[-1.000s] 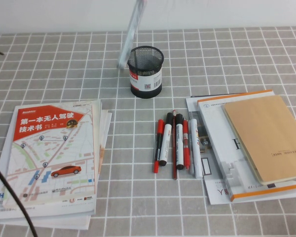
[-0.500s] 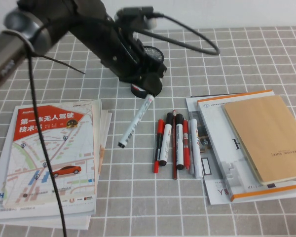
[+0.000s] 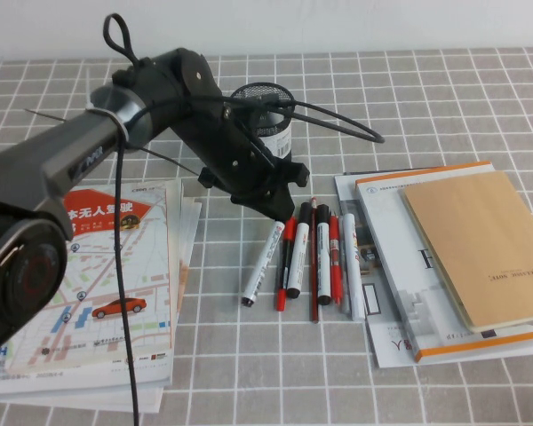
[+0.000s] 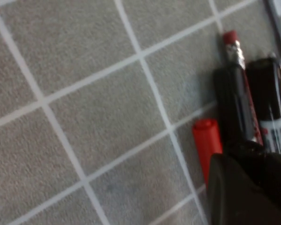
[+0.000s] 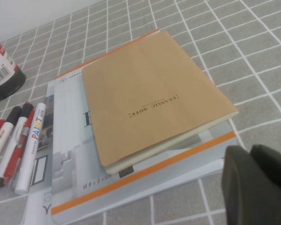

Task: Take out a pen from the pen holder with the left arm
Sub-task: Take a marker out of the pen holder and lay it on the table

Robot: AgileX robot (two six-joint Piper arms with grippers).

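The left gripper (image 3: 280,204) sits low, just near of the holder (image 3: 265,99) and over the far end of a white pen (image 3: 261,264). The pen slants toward the near left, just beside the row of markers (image 3: 318,257). Whether the gripper holds the pen I cannot tell. A sideways drift could push the pen into the markers and scatter them. The cable (image 3: 373,136) looping past the holder could snag and tip it. The right gripper (image 5: 251,161) hangs near right by the books (image 5: 150,98), its grip unclear

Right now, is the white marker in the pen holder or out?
Out. The white marker lies on the table beside the pen row, its top under the left gripper. Right gripper hovers by the books.
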